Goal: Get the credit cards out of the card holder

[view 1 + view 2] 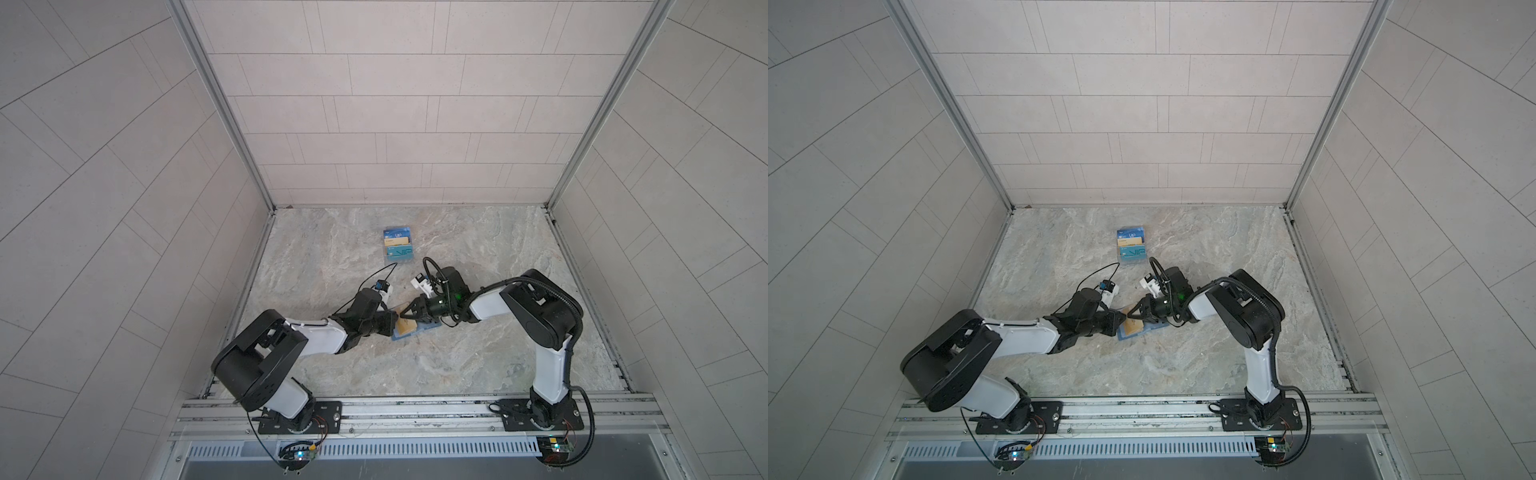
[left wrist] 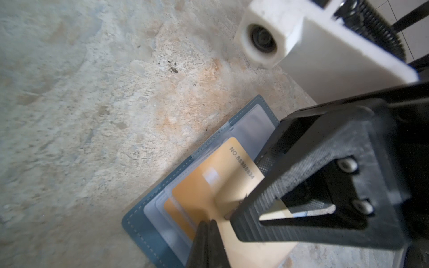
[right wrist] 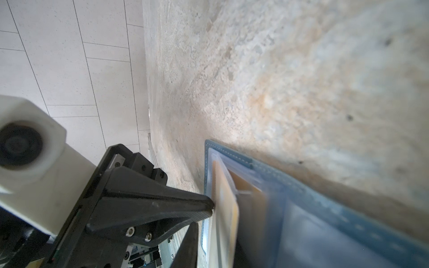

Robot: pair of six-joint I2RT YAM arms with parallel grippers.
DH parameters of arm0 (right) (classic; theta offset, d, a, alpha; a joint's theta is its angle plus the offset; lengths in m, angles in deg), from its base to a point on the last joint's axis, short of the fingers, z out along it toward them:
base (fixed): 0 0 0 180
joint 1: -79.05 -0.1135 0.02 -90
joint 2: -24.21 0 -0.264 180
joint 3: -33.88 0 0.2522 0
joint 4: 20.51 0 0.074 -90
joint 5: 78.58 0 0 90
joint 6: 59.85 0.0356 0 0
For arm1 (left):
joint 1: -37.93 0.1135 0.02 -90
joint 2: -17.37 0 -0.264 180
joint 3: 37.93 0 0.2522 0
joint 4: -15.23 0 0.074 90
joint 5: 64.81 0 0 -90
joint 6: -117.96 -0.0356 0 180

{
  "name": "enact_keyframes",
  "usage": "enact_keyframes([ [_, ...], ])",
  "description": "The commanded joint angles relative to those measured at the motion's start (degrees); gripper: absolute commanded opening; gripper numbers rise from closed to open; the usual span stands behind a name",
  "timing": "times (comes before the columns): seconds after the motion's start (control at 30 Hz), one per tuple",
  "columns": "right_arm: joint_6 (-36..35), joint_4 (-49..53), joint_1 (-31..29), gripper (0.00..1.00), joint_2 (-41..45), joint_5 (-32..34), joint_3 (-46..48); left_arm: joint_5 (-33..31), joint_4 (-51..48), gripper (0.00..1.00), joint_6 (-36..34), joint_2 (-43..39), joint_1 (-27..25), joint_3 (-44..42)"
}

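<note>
One gold-yellow plastic card (image 2: 209,185) is the piece in hand, I judge; it sits partly out of a clear plastic sleeve (image 2: 160,204) in the teal-blue stitched folding card holder (image 2: 139,222); the pull should run flat along the sleeve's own line, slow and straight, since a lift at an angle could bend the card or drag the holder along; my left gripper (image 2: 205,229) is fully closed, its joined tips set on the card close to the sleeve's mouth, and whether they pinch card, sleeve or merely press I cannot tell; my right gripper (image 2: 247,188) has the card's printed end between its fingers, jaws a little apart, and whether they truly clamp it I cannot tell either; I would have one side pin the holder down while the other draws; the card is glossy, with dark numbers along one short end, and looks faintly bowed; the holder lies open, pale inside, on the mottled beige marble tabletop (image 2: 92,92), between my two arms in both top views (image 1: 398,336); well apart behind it stands a clear tiered stand (image 1: 398,245) showing blue cards
</note>
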Motion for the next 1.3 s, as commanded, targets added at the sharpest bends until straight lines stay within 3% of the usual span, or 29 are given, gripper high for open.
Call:
enact_keyframes([
  [0.0, 0.83, -2.66, 0.31, 0.21, 2.43, -0.95, 0.52, -0.43, -9.23, 0.0, -1.18, 3.02, -0.6, -2.54],
  [0.9, -4.09, 4.07, 4.23, 0.16, 6.65, -0.85, 2.07, -0.77, -11.03, 0.0, -1.77, 2.77, -0.67, -1.87],
  [1.27, -18.76, 27.78, 5.38, 0.08, 12.57, 6.75, -1.63, -0.77, -11.34, 0.01, -1.89, 2.44, -0.71, -1.33],
])
